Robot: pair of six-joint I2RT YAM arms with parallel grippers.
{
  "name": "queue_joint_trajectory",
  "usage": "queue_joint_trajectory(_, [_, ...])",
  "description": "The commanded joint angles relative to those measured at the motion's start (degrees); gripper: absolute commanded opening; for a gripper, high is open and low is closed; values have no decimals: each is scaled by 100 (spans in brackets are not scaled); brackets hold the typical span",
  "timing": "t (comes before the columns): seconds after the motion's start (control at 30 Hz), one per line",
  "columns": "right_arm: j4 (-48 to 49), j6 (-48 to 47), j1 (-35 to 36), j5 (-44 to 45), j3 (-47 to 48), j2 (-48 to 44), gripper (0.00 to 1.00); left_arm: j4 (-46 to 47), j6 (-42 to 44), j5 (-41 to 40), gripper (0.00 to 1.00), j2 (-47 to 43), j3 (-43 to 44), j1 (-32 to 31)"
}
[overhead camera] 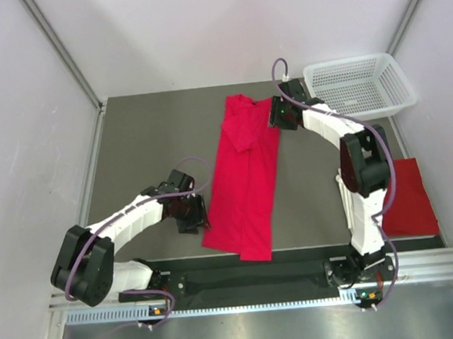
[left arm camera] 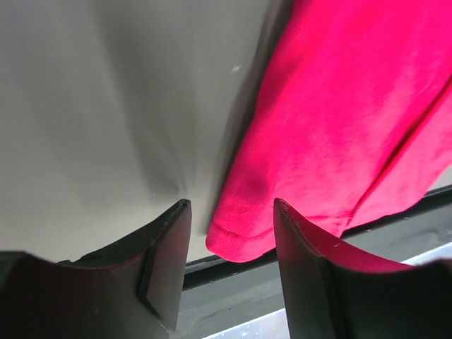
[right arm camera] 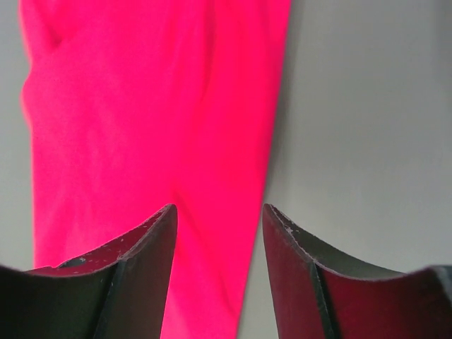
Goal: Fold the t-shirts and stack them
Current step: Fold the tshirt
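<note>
Red t-shirt [overhead camera: 245,180], folded to a long strip down the middle of the table [overhead camera: 145,136], awaits a likely crosswise fold, the left gripper [left arm camera: 232,201] at its near hem corner and the right gripper [right arm camera: 219,206] at its far right edge, both part-open, holding nothing.

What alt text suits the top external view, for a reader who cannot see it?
A red t-shirt folded into a long strip lies on a table, left pincer at its near left edge, right pincer at its far right edge. A white basket and second red t-shirt sit farther right.
</note>
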Motion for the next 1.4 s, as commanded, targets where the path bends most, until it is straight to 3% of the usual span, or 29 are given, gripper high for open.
queue_joint_trajectory(0.0, [-230, -192, -175, 134, 906, 570, 52, 67, -180, -356, 54, -1, -6, -187])
queue_joint_trajectory(0.1, [-362, -148, -272, 169, 1451, 1098, 52, 58, -224, -418, 52, 113, -41, -266])
queue_joint_trajectory(0.23, [-397, -60, -439, 20, 2084, 1695, 50, -3, -242, -566, 42, 350, -15, -336])
queue_joint_trajectory(0.6, [-187, 230, -703, -111, 3369, 2918, 37, -267, -479, -1059, 44, 482, 64, -389])
queue_joint_trajectory(0.7, [58, 371, -764, -191, 3360, 3076, 26, -345, -576, -649, 48, 578, 56, -354])
queue_joint_trajectory(0.9, [550, 380, -826, -191, 3570, 3287, 0, -706, -585, -804, 54, 122, 345, -363])
queue_joint_trajectory(0.97, [727, 397, -861, -191, 3693, 3322, 0, -750, -550, -717, 59, 183, 451, -363])
queue_joint_trajectory(1.2, [1448, 617, -1001, -639, 4537, 3840, 0, 330, -480, 144, 61, 437, 82, -363])
queue_joint_trajectory(1.37, [1703, 740, -1142, -710, 4626, 3929, 3, 471, -339, 312, 59, 789, 240, -363])
